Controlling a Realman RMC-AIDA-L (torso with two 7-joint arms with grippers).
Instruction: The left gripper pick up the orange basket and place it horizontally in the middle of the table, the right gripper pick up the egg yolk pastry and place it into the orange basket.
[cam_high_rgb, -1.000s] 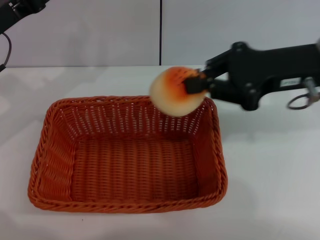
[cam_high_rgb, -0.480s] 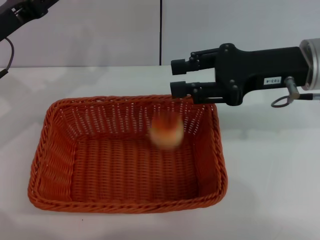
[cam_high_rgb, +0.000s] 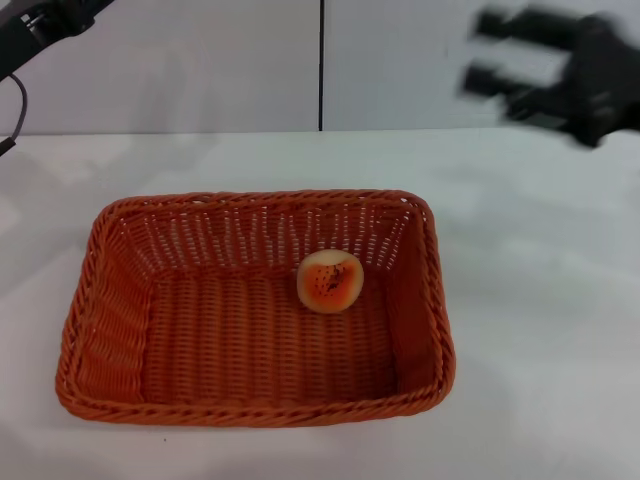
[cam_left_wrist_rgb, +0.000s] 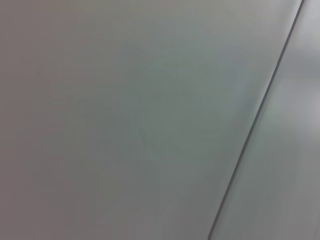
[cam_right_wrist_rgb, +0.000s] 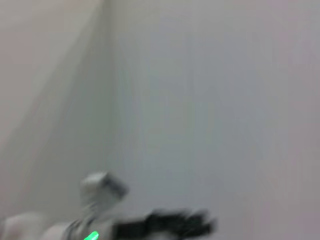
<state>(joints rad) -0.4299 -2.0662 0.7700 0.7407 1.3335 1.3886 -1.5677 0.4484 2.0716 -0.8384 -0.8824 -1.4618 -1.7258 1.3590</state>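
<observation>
One egg yolk pastry (cam_high_rgb: 329, 281), down inside the orange basket (cam_high_rgb: 250, 413), on the woven floor near the far wall and right of centre. Sits tipped, glossy seeded top turned up and forward rather than flat. Touches no gripper. Looks settled, though hard to say whether leaning on the far wall or free of it.

Lies lengthwise across the middle of the table (cam_high_rgb: 540, 330), that basket, flat on its base, rim unobstructed. Judged from this, both placements done; little left but clearing the arms.

Farther out, the right gripper (cam_high_rgb: 486, 52), high above the table's far right corner, well apart from basket and pastry. Fingers spread, nothing between them. Shows as a smear in the head view; shows only bare wall and a blurred dark shape in its own wrist view.

Farthest out, the left gripper (cam_high_rgb: 40, 20), parked at the far left corner, well clear.

Few risks from here, mostly small:
- Could roll, being round and tipped on its edge, if the basket gets jolted; would stay contained by the sloping sides.
- Could nudge the basket off its middle position if either arm swings low across the rim on the way to rest.
- Could snag the braided rim with a loose cable from the left arm.
</observation>
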